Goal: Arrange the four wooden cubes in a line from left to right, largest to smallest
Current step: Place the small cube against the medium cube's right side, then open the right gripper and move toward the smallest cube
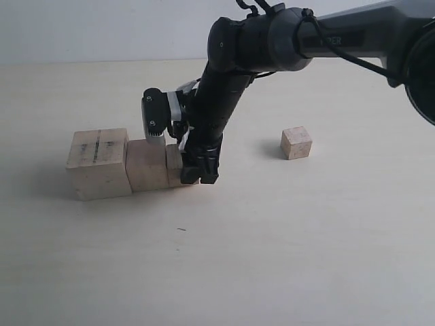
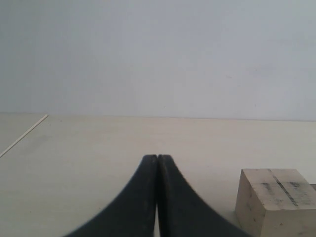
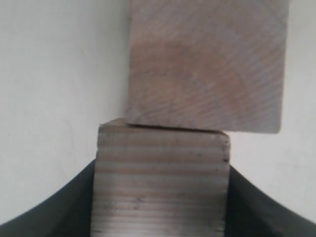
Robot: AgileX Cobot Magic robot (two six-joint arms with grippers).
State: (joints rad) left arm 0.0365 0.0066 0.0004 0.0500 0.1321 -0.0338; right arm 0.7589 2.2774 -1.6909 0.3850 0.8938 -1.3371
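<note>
Wood-grained, the third cube (image 3: 160, 158) is pinched by the right gripper (image 3: 162, 202), seemingly touching the second cube (image 3: 207, 64) beside the largest cube (image 1: 98, 163). The smallest cube (image 1: 296, 143) is seen well apart. The left gripper (image 2: 157, 165) is pressed together, empty.

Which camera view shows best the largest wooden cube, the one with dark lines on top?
The exterior view: the largest cube appears whole there, at the row's left end, top lines visible. The left wrist view shows only part of the largest cube, cut by the frame edge. The right wrist view does not show it.
</note>
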